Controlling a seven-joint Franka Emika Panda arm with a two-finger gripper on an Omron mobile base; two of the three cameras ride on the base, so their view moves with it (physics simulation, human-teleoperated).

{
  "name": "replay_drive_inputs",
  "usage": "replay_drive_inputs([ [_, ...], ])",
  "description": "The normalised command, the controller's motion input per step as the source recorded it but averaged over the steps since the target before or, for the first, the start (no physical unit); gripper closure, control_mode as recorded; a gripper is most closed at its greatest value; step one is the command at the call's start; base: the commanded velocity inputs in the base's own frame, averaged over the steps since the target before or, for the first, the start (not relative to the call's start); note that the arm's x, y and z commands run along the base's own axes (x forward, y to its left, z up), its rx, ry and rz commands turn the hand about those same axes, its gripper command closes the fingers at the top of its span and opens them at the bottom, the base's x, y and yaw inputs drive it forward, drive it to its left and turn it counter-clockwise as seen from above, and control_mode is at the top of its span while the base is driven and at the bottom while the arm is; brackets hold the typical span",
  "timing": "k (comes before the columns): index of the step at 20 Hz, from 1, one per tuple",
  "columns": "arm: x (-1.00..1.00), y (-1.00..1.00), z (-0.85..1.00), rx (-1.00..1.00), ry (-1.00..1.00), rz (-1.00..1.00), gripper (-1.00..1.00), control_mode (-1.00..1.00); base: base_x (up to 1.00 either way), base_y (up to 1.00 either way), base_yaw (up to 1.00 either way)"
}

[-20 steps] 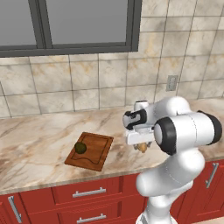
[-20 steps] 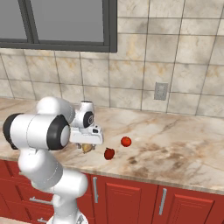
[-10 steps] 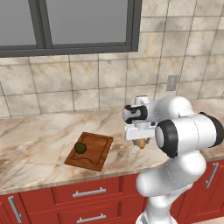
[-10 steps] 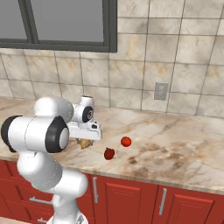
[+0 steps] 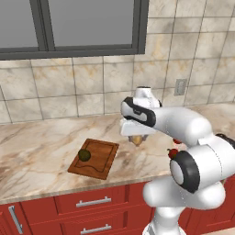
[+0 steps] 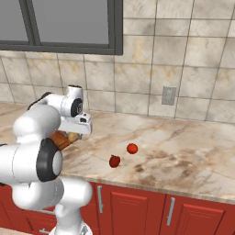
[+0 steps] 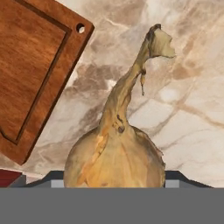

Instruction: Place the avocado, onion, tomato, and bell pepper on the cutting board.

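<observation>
Ok, gripper [image 5: 137, 136] clamped on onion [image 7: 116, 159], held above counter [image 5: 36, 147] just right of board [image 5: 94, 157], off the surface. Avocado [image 5: 84, 155] sits on board, near its left edge. Two red veg [image 6: 132, 148] [image 6: 114, 161] lie on counter well right of board, apart from each other.

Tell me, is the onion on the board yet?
No, the onion is up in the claw over the bare counter, beside the board, which holds just the avocado.
</observation>
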Motion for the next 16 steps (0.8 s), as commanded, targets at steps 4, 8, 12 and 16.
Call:
replay_drive_inputs([
  [4,0.01,0.55,0.5,0.0,-0.07,0.0,1.0,-1.0,0.0,0.0,0.0],
  [8,0.19,0.47,0.36,0.0,-0.05,0.0,1.0,-1.0,0.0,0.0,0.0],
  [12,0.26,0.5,0.26,0.0,-0.04,0.0,1.0,-1.0,0.0,0.0,0.0],
  [16,0.34,0.43,0.04,0.0,-0.01,0.0,1.0,-1.0,0.0,0.0,0.0],
])
